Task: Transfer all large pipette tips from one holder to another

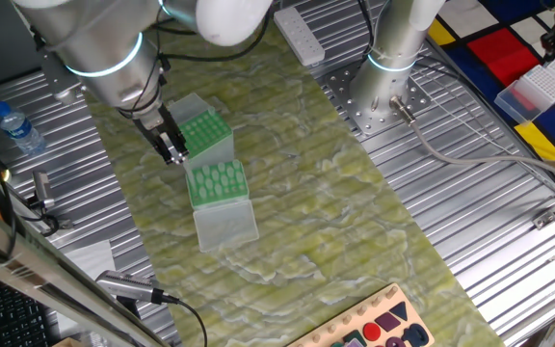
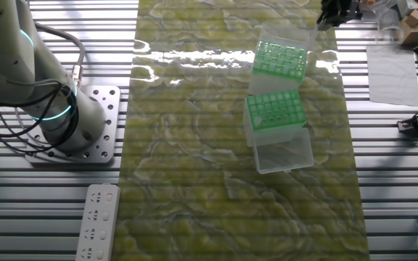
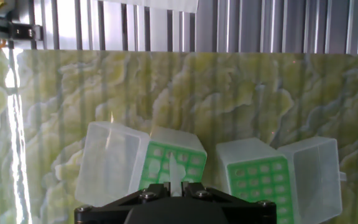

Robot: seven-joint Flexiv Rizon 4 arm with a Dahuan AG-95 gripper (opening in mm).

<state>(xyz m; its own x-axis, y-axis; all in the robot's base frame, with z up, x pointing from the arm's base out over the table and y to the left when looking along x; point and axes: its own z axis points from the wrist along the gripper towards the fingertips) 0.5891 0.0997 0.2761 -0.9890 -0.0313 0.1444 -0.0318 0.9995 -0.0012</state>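
Note:
Two green-topped tip holders stand side by side on the yellow-green mat. One holder (image 1: pixel 218 181) carries the large pipette tips (image 1: pixel 216 177), pale round tops in a tight grid; it also shows in the other fixed view (image 2: pixel 279 58) and in the hand view (image 3: pixel 173 163). The second holder (image 1: pixel 205 130) shows a darker green grid, as it does in the other views (image 2: pixel 274 112) (image 3: pixel 261 177). My gripper (image 1: pixel 173 154) hangs above the mat just left of the second holder. In the hand view my gripper (image 3: pixel 179 185) has its jaws close together on a pale tip (image 3: pixel 177 174).
Each holder has a clear lid folded open beside it (image 1: pixel 225 227) (image 1: pixel 193 104). A second arm's base (image 1: pixel 393 58) stands at the back right. There is a water bottle (image 1: pixel 17 127) at the left, a power strip (image 1: pixel 299 37) at the top, and a toy board (image 1: pixel 379 328) at the front.

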